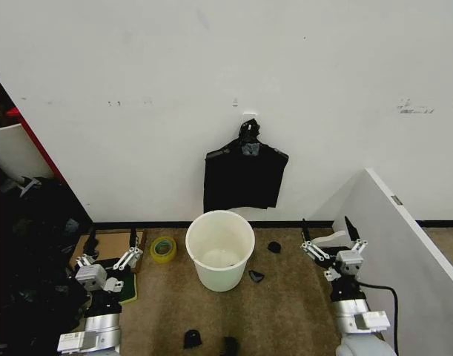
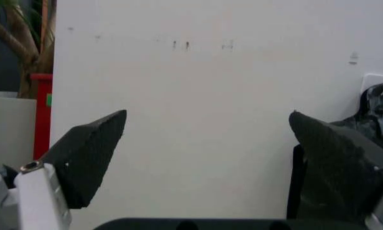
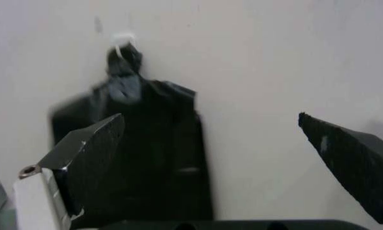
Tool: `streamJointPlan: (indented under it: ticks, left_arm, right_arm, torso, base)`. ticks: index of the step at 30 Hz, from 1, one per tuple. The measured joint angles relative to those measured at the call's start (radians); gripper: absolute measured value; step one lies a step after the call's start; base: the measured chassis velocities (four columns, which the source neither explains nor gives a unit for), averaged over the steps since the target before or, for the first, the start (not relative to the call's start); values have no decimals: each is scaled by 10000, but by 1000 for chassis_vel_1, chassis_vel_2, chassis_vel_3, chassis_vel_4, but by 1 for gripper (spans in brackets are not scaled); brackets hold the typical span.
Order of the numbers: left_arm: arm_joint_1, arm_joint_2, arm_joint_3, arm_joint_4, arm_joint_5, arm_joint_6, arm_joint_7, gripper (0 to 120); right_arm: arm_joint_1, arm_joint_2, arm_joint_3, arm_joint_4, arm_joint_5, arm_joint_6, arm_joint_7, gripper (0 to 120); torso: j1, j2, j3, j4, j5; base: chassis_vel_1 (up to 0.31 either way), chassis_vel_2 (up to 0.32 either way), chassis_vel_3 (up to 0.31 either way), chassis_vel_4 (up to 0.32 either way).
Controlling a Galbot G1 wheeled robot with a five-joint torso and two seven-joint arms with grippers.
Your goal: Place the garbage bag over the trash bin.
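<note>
**Both grippers standing open and empty; bin uncovered on the floor**

The trash bin (image 1: 220,249) is standing upright on the brown floor, close to the white wall (image 1: 137,89), roughly midway between the two arms. Its rim is bare and its mouth is showing open to the head camera.

A bunch of flat black bags (image 1: 245,176) is hanging on the wall directly above and behind the bin, gathered to a knot at a white hook (image 1: 249,117). The lower edge of the bunch is ending just above the bin's rim, apart from it. Whether one of these is the garbage bag cannot be told. The same bunch is showing in the right wrist view (image 3: 140,158) and at the edge of the left wrist view (image 2: 377,115).

The left gripper (image 1: 110,256) is hovering at the robot's left, well apart from the bin, with its fingers (image 2: 89,153) spread wide and nothing between them. The right gripper (image 1: 328,237) is hovering at the robot's right, beside a white panel (image 1: 404,237), likewise spread wide and holding nothing.

A yellow-green tape roll (image 1: 163,248) is lying on the floor just beside the bin on the robot's left. Small black scraps (image 1: 256,277) are lying scattered on the floor near the bin.
</note>
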Motion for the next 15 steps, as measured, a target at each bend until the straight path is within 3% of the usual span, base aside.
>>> streamJointPlan:
  ticks: [7,15]
  left_arm:
    - [275,-1,0,-107,393,-70,-54,100]
    - [462,14,-87,-162,828,-331,-245,100]
  right_arm:
    - [1477,116,-850,-620,4606,-460,-1892,100]
    - [3203,646,-1558,-1998,6536,-1084,-1874,100]
  torso:
    - [0,0,0,1,0]
    - [0,0,1,0,0]
  base:
    - [0,0,0,0]
    - [0,0,0,0]
